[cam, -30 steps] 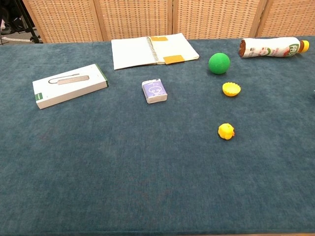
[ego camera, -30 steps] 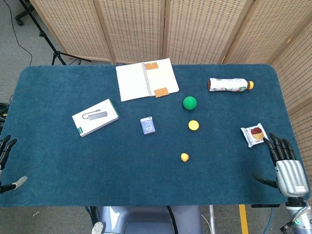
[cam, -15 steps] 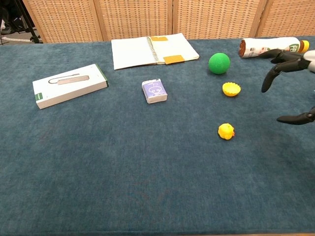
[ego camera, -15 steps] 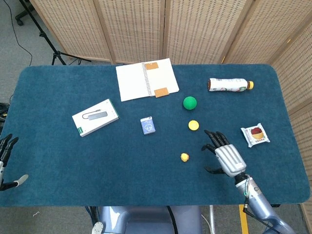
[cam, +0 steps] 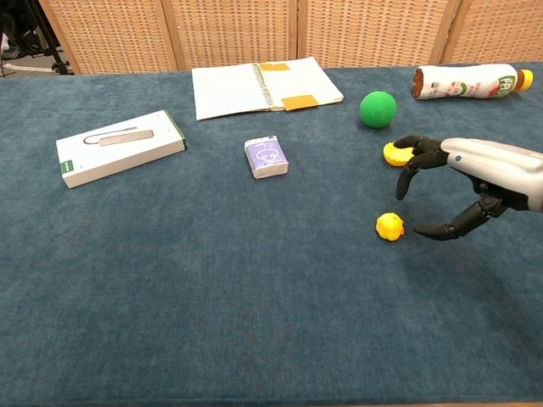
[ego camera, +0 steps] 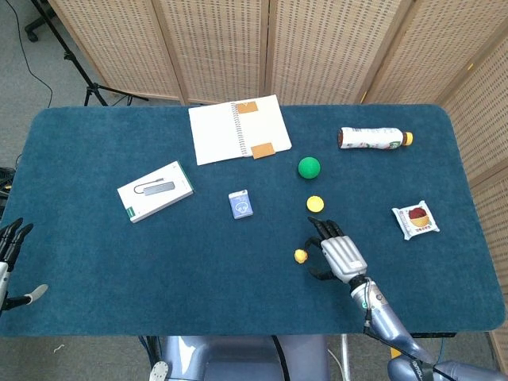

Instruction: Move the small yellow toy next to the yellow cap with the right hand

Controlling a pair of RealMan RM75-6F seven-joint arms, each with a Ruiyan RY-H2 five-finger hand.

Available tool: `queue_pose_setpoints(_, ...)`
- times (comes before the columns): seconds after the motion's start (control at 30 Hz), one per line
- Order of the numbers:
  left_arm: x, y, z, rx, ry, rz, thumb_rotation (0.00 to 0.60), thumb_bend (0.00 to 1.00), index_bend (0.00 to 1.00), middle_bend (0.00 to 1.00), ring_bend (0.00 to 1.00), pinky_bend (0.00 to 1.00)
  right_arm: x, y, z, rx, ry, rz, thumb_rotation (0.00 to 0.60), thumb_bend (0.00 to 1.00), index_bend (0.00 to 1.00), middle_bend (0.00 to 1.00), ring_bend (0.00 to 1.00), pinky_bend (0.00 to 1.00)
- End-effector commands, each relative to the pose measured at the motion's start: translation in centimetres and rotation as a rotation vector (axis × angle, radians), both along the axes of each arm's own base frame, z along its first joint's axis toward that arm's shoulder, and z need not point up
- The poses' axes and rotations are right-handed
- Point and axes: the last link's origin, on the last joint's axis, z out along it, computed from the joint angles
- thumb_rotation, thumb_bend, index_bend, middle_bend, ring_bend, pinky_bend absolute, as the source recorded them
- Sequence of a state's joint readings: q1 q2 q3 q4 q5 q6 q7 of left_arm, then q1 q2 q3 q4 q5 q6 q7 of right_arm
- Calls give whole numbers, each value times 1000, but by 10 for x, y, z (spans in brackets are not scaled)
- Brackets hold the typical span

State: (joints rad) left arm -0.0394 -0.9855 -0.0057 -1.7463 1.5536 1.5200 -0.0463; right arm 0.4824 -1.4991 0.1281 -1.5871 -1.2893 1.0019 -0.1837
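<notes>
Blue carpet-like cloth covers the table (ego camera: 95,262), and woven tan screens (ego camera: 214,48) stand behind it; the writing on the bottle (ego camera: 371,138) and the snack packet (ego camera: 415,220) is too small to read. The small yellow toy (cam: 389,226) lies near the front, a little way from the yellow cap (cam: 395,153), with bare cloth around it. The right hand (cam: 475,182) is just beside the toy, fingers spread and holding nothing, and the left hand (ego camera: 11,262) waits at the table's left edge, fingers apart
</notes>
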Motion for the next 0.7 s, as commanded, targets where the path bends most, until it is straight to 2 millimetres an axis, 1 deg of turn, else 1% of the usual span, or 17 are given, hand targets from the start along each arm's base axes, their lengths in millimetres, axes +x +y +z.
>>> queue_pose_setpoints(0.03,0,0,0,0,0,0,600,0,0,0,0,0,1,-2,-9,10,20,-1,600,336,377,0,0,0)
queue_pose_setpoints(0.53,-1,1,1,4,-6,7,600,0,0,0,0,0,2,-11,-28,10,-2,-31,600,337,377,0,0,0)
queue_pose_setpoints(0.7,-2,1,2,6,-9,9,600,0,0,0,0,0,2,-14,-34,12,3,-38,600,347,402,0,0,0)
